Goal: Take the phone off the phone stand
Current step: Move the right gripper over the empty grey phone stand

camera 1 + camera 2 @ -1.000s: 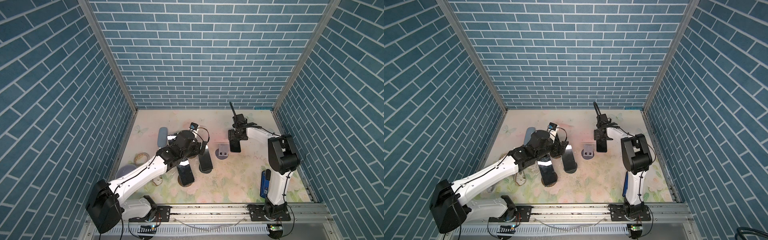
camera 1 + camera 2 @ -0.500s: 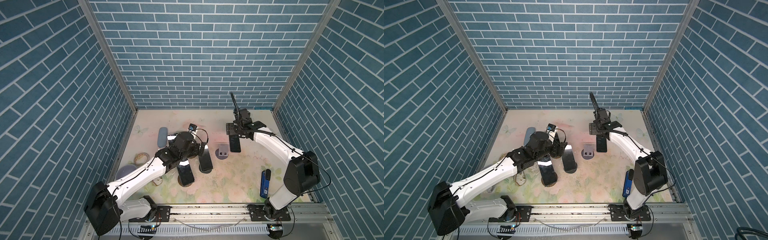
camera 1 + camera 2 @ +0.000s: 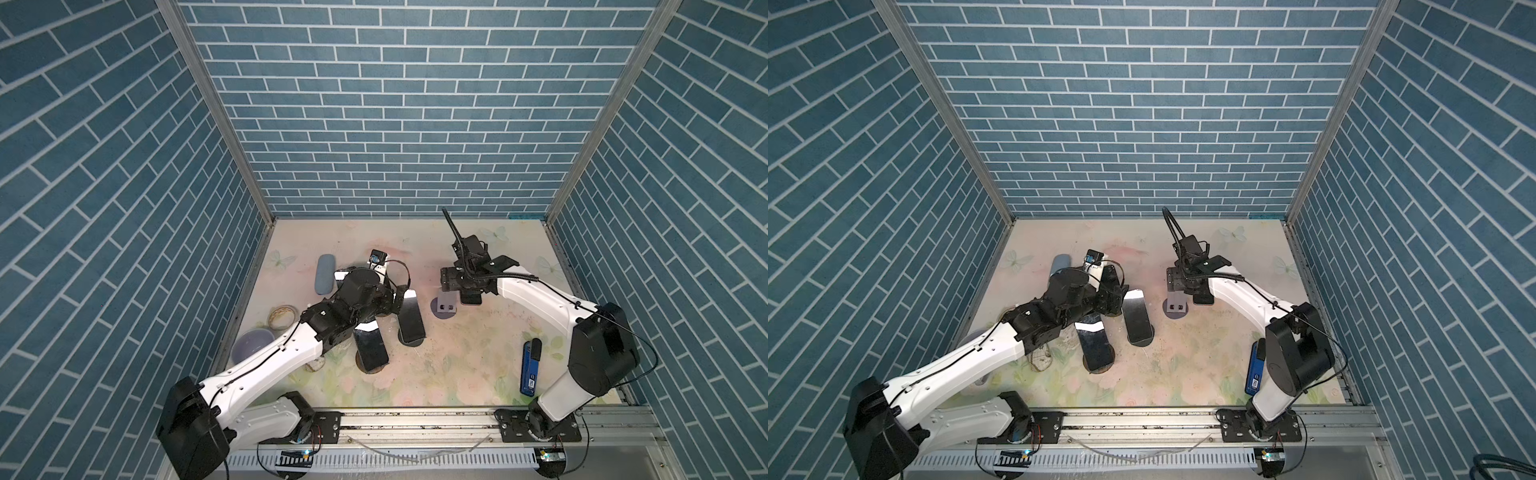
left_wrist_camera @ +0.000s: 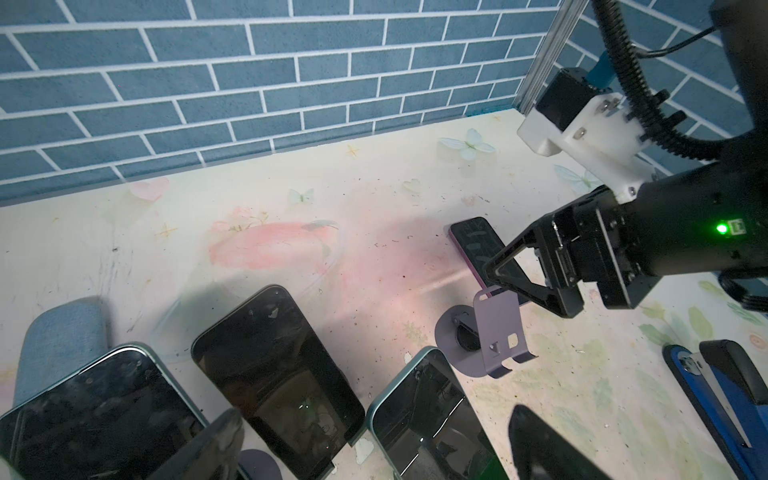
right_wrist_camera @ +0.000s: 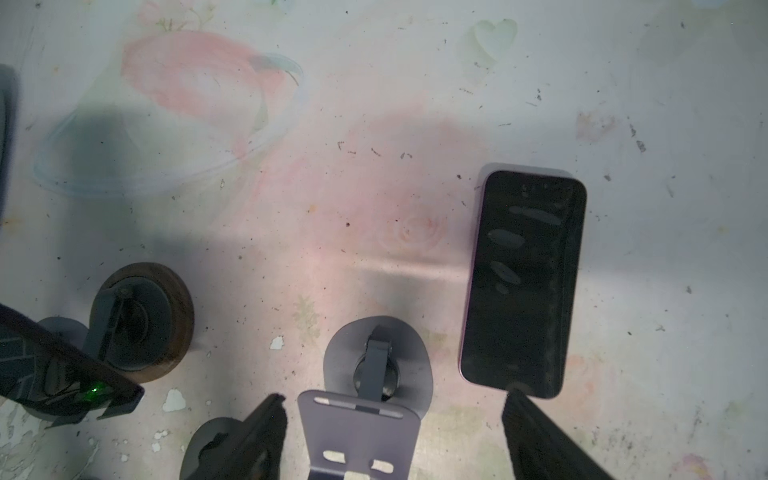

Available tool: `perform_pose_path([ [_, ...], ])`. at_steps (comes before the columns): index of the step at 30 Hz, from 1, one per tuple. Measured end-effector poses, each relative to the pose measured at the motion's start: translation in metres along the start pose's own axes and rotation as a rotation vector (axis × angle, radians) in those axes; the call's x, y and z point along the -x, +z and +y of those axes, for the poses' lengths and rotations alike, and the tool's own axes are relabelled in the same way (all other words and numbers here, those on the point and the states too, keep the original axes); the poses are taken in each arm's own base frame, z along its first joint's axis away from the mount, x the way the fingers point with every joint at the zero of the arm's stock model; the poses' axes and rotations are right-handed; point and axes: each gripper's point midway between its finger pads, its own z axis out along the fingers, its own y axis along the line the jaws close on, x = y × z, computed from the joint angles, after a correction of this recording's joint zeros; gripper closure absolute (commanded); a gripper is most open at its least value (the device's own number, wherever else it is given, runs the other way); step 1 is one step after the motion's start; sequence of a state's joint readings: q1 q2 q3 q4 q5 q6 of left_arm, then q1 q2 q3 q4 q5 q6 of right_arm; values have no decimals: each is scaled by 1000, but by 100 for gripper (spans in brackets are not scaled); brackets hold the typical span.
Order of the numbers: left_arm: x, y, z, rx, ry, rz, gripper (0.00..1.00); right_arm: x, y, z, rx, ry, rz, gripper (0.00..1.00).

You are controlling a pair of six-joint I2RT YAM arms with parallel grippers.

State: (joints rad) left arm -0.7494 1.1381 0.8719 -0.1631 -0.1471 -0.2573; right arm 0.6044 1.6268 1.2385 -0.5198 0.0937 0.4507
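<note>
— Where's the phone?
— Flat on the counter [image 5: 415,124], screen up, purple edge showing. The phone [image 5: 523,282] lies just beside the phone stand [image 5: 357,432]. I can't tell whether they touch. The stand's cradle is bare.
— Right claw?
— The right claw [image 5: 390,409] hangs over the stand, jaws apart, nothing between them. One finger is on the stand's outer side, the other at the end of the phone. Whether it touches the phone, I can't tell. My read: the set-down is done and closing on the stand is what's due.
— Why lay it so close?
— Short carry, probably. Flat and screen up, it has nowhere to tip.
— Left arm?
— The left claw [image 4: 376,415] is gaping wide and empty, high in front of a row of other phones propped on stands. The middle phone [image 4: 278,365] leans back with a dark screen. The arm looks parked out of the right arm's way, well apart from the purple stand.
— Risk?
— A finger clipping the phone's end on the way in. Or nudging the stand, which looks light enough to skid.
</note>
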Motion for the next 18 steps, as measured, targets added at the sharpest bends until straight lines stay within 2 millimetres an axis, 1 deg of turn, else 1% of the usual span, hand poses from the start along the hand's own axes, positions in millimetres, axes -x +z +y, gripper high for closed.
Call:
perform_pose_path([
  [8, -2, 0, 2, 9, 0, 5, 0, -10, 5, 14, 27, 2, 27, 17],
  [14, -2, 0, 2, 12, 0, 4, 0, -24, 21, 16, -2, 7, 73, 19],
  [18, -2, 0, 2, 12, 1, 3, 0, -34, 32, 14, -34, 10, 106, 23],
])
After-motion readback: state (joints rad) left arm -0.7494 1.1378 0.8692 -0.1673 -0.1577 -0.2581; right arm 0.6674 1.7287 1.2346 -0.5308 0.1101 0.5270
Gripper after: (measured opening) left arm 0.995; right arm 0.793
